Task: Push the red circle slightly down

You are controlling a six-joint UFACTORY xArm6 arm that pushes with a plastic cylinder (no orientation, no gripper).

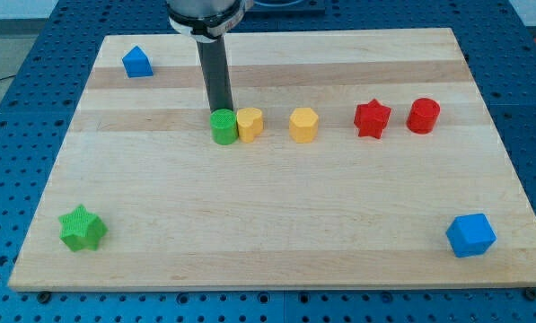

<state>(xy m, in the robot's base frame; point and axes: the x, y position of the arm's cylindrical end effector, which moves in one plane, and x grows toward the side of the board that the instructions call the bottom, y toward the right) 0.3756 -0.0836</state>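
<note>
My tip (221, 109) touches the green circle (223, 126) (red circle (423, 116) well apart).

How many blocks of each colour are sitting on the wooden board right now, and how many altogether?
Blue: 2, the blue house-shaped block and the blue cube
Green: 2, the green cylinder just below my tip, and the green star
Yellow: 2, the yellow block touching the green cylinder, and the yellow hexagon
Red: 2, the red star and the red circle
Total: 8

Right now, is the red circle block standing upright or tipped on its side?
Upright: the red circle block shows its round flat top facing up, beside the red star block. My tip is far off, behind the green cylinder block.
</note>
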